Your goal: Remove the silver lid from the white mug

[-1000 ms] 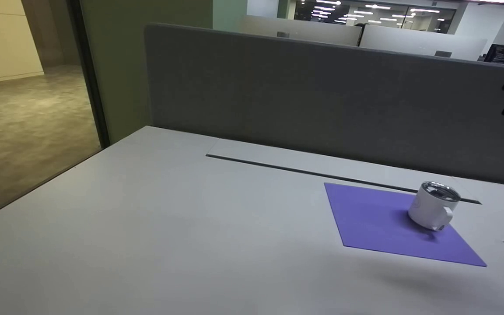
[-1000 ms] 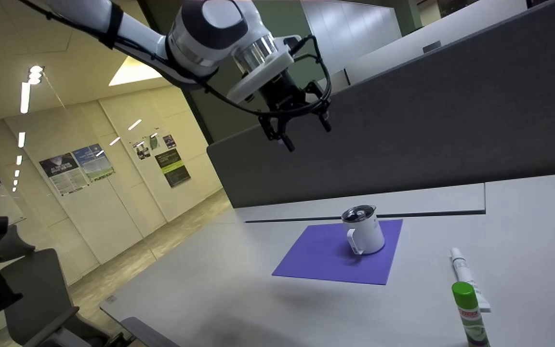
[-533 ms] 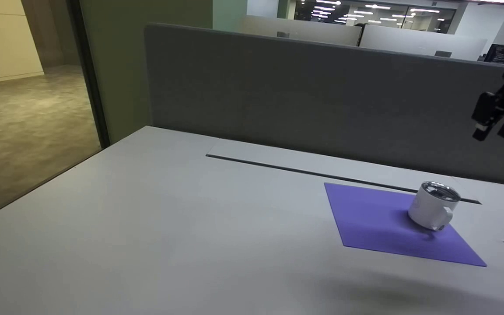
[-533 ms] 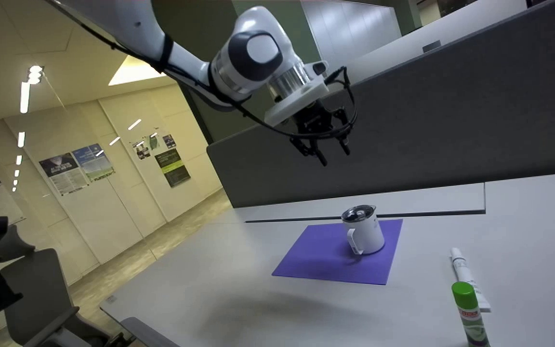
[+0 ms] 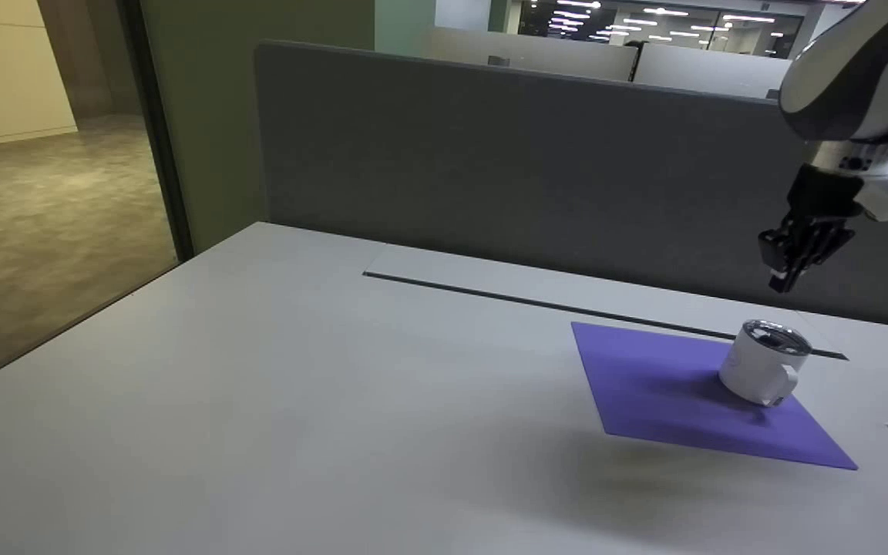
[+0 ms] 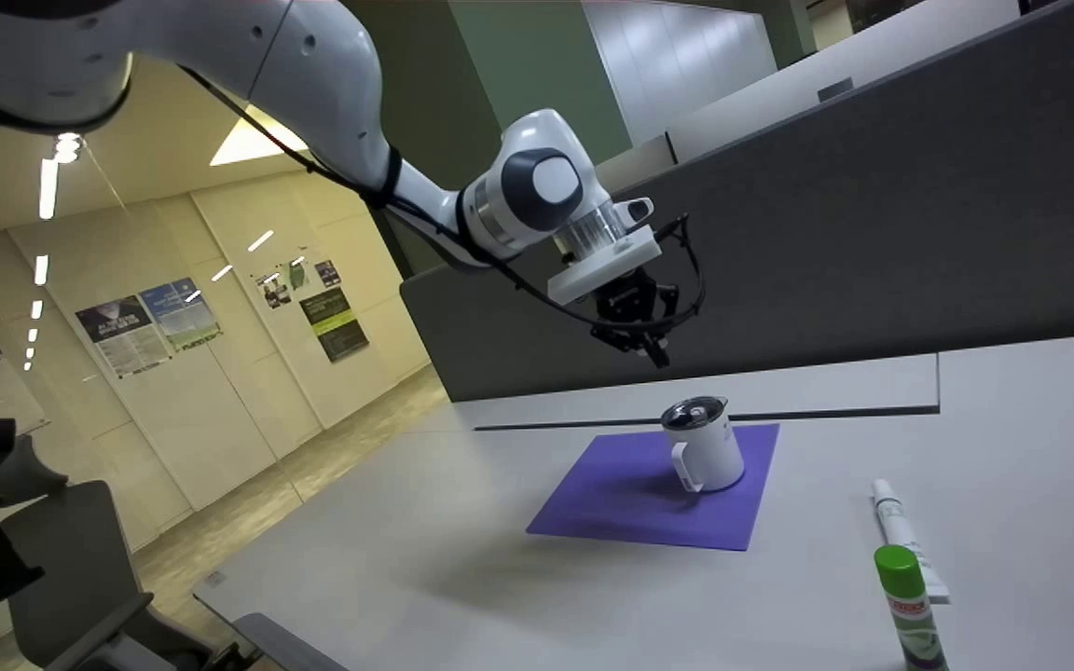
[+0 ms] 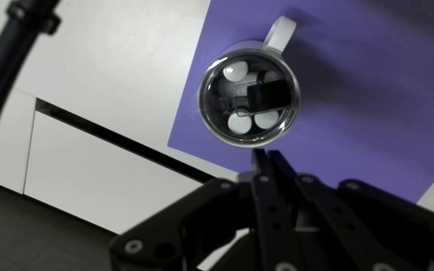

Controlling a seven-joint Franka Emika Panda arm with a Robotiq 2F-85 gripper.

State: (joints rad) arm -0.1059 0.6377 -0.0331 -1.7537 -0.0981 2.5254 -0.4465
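The silver lid (image 7: 248, 98) sits on the white mug (image 6: 709, 457), which stands on the purple mat (image 6: 616, 501). The gripper (image 7: 266, 151) has come down nearer and closed up empty, so it will probably need to spread before grasping

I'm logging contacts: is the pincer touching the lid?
No: in an exterior view, the pincer hangs higher than the lid, with a visible gap between them.

The white worktop (image 5: 336, 401) carries a flat purple mat (image 6: 626, 496), a white tube (image 6: 895, 524) and a green-capped cylinder (image 6: 913, 610)
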